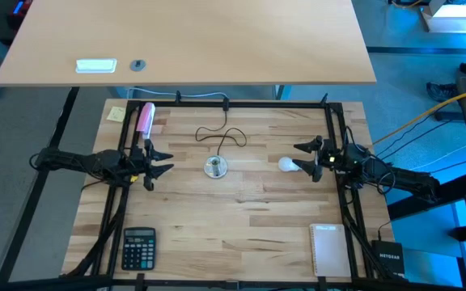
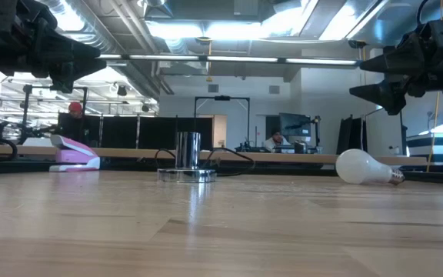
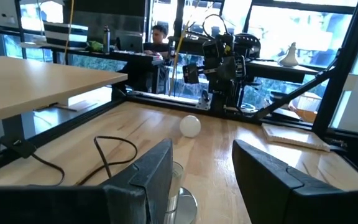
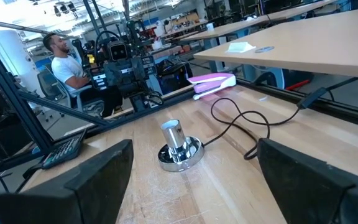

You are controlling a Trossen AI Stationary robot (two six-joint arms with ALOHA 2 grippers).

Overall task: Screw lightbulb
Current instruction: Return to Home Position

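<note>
Lying loose: small white rounded lightbulb rests on its side, right of the round silver socket, not screwed in.
Left gripper hangs left of the socket, right gripper above the lightbulb, the left partly shut, the right spread open, both empty, so I'd guess the arms are just parking.

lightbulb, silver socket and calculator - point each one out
small white rounded lightbulb (image 2: 364, 167), low view, on its white globe
round silver metal socket (image 1: 214, 167), high view, on its base disc
black rectangular calculator (image 1: 138, 252), high view, on its keypad
</note>
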